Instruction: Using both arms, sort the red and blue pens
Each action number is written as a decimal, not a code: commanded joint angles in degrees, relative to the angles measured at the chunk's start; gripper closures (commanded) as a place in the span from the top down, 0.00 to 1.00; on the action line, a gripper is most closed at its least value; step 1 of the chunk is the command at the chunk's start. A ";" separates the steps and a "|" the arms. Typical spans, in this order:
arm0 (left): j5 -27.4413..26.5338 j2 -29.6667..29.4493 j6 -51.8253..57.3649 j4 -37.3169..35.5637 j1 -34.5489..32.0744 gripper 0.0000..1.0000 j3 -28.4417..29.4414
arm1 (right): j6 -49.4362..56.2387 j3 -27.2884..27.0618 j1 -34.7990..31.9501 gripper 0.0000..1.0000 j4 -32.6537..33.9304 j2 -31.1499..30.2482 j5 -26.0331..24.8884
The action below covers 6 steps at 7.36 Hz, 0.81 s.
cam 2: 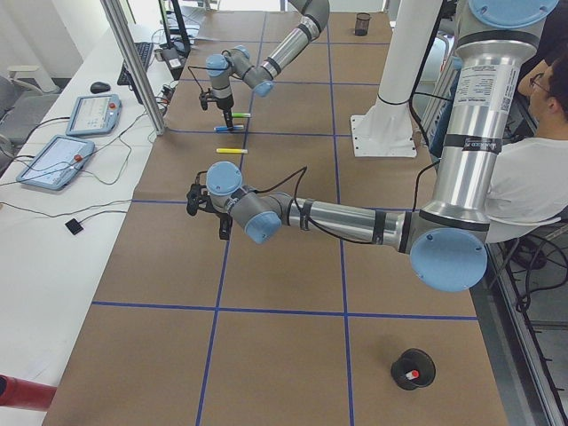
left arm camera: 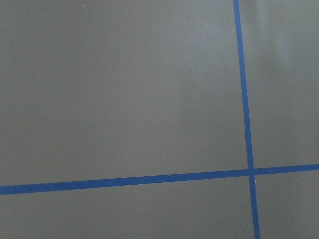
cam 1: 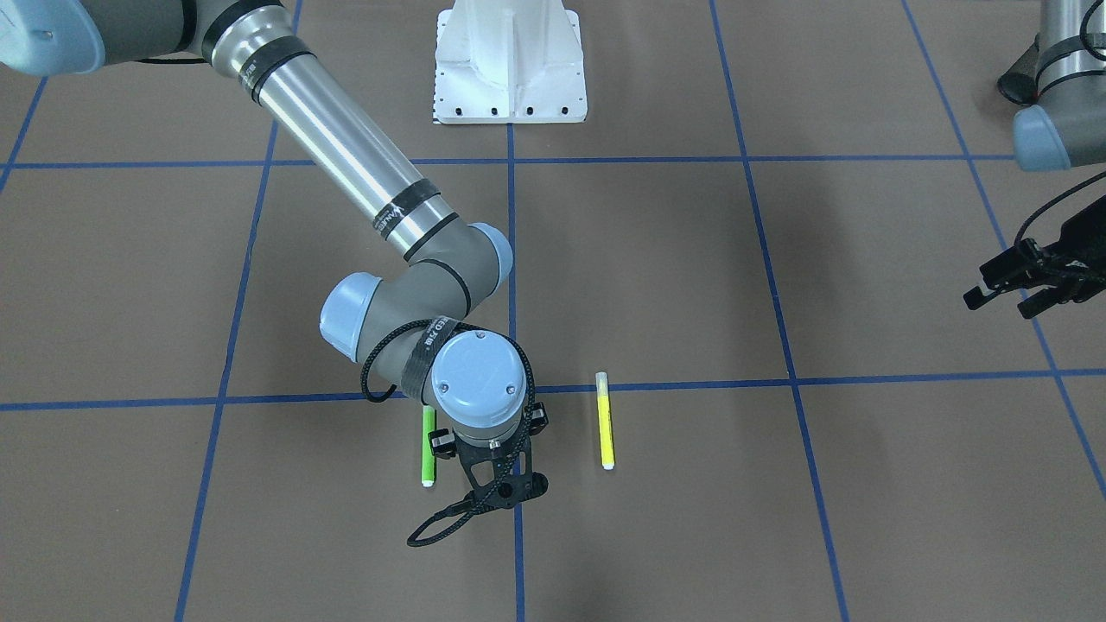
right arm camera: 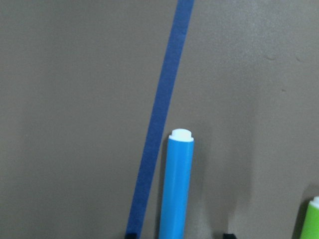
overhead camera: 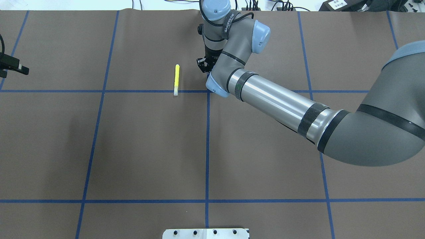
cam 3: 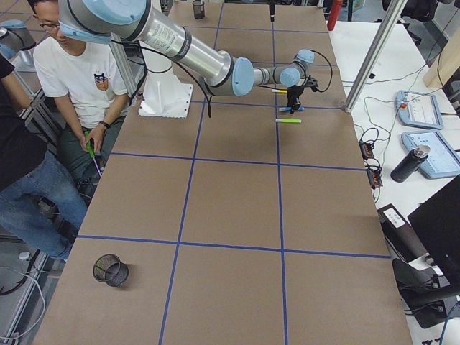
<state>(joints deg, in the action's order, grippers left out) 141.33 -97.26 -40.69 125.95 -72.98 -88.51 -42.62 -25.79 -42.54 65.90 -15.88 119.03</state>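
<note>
One blue pen (right arm camera: 177, 189) shows in the right wrist view, hidden overhead.

Right arm (cam 1: 346, 147): polished silver tubes, grey joint housings with pale blue screw-fastened caps (cam 1: 478, 377), black bands, a black white-lettered strap (cam 1: 425, 358) just above the black hand (overhead camera: 203, 65), and a braided black cable (cam 1: 411, 541) looping beside it.

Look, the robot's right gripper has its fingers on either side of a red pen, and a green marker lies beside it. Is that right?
Not quite. The right gripper straddles a blue pen, not a red one; the right wrist view shows it. The green marker does lie beside it.
</note>
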 commanded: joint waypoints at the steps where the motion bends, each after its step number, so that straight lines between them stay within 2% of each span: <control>1: 0.00 0.23 0.00 0.00 -0.06 0.99 -0.43 | -0.01 0.04 0.00 0.12 -0.07 0.06 -0.11; 2: 0.09 0.23 0.00 0.00 -0.06 0.99 -0.70 | -0.01 0.04 0.00 0.00 -0.07 0.06 -0.28; 5: 0.18 1.02 -0.09 -0.27 -0.06 0.99 -2.01 | -0.71 -1.35 -0.87 0.00 0.36 1.47 -0.29; 6: 0.18 1.02 -0.09 -0.36 -0.06 0.99 -2.02 | -4.54 -5.80 -1.92 0.00 1.58 0.51 -0.29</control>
<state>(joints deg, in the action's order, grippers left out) 141.47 -96.30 -40.77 125.71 -73.04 -90.27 -43.94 -27.68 -43.44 66.40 -14.86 118.74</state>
